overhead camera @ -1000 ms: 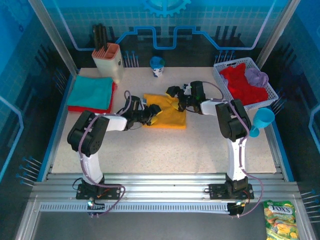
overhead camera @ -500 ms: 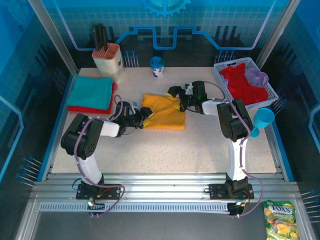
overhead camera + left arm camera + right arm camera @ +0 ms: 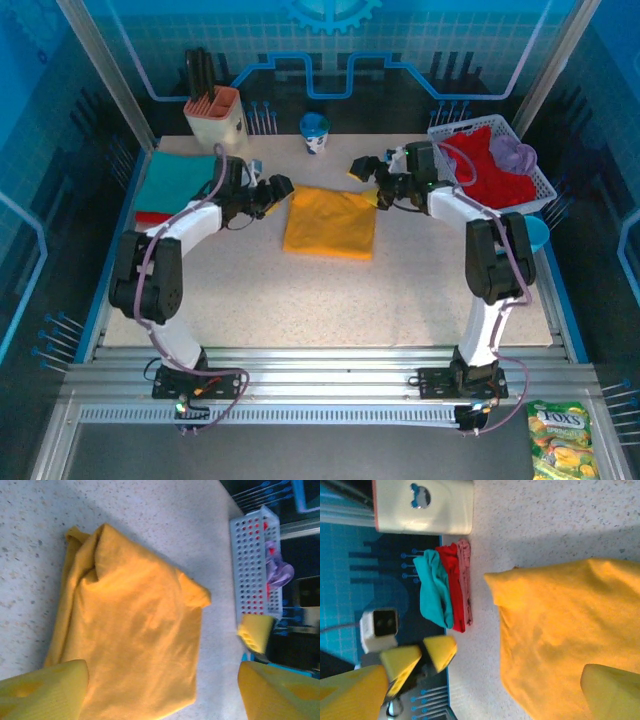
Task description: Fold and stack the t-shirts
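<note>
Now | mustard tee (image 3: 330, 222): folded near-square pad of soft matte cotton, corners rumpled, flat on the speckled table (image 3: 300, 300), near and to the right of the teal-topped stack (image 3: 180, 182) | left gripper (image 3: 272, 183): between stack and tee, the nearer one, jaws wide, empty | right gripper (image 3: 366, 182): at the tee's corner away from the stack, jaws fully spread, empty | next, likely: carry tee leftward onto stack

**Table layout**

A folded t-shirt (image 3: 330, 222) lies in the middle of the table (image 3: 400, 290); a stack of folded t-shirts (image 3: 180, 185) sits at the left rear, with a holder (image 3: 217, 118) behind it; a cup (image 3: 315, 132) stands rear centre; a mesh basket (image 3: 465, 125) at the right rear holds crumpled t-shirts (image 3: 490, 170).
</note>
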